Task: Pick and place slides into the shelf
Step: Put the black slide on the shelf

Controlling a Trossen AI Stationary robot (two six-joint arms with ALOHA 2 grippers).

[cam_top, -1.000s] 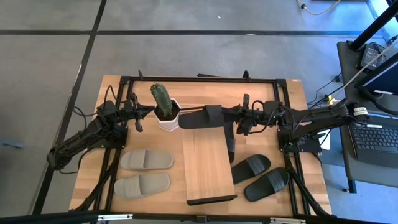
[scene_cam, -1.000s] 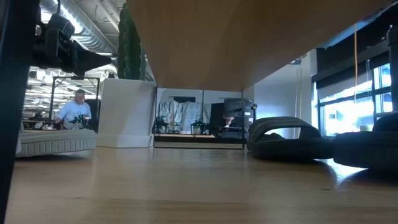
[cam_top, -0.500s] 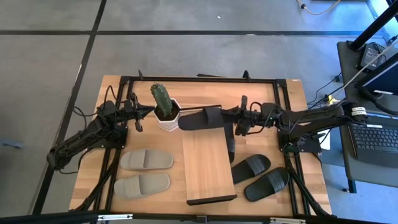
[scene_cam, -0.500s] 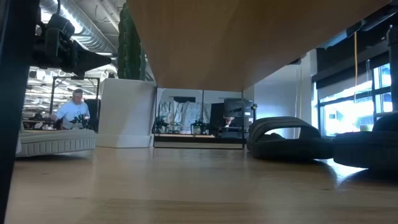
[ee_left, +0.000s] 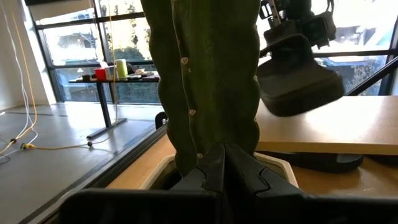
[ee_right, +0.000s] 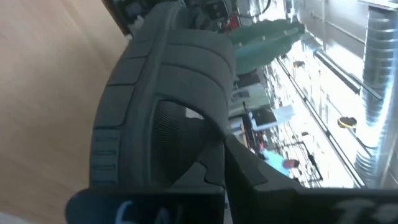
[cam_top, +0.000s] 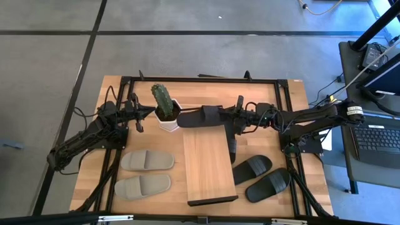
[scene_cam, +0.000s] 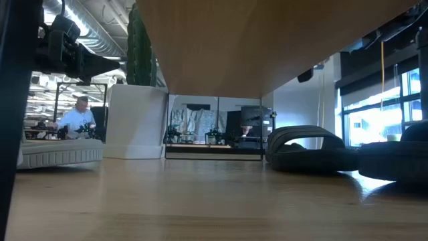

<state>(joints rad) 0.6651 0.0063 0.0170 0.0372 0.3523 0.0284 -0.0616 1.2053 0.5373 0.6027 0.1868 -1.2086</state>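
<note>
My right gripper (cam_top: 235,118) is shut on a black slide (cam_top: 203,117), held above the far end of the light wood shelf (cam_top: 209,169); the slide also shows in the left wrist view (ee_left: 298,74). Another black slide (cam_top: 232,149) lies partly under the shelf's right edge. Two black slides (cam_top: 252,167) (cam_top: 267,185) lie on the table right of the shelf. Two grey-beige slides (cam_top: 147,160) (cam_top: 142,186) lie left of it. My left gripper (cam_top: 139,119) is shut and empty beside the cactus pot (cam_top: 167,119). My right gripper holds the black slide by its end toward the table's right (ee_right: 205,155), behind the strap (ee_right: 174,68), pinched between its two fingers. The fingers come about level from the table's right, along the slide. The slide is lifted clear above the shelf.
A green cactus (ee_left: 208,81) in a white pot stands at the shelf's far left corner, close to the held slide's free end. The table's black frame (cam_top: 200,79) runs along the far edge. A laptop (cam_top: 378,137) sits beyond the right edge. A person (scene_cam: 77,117) is far behind.
My right gripper has gone toward the table's left, toward the cactus pot, carrying the black slide over the shelf's far end.
</note>
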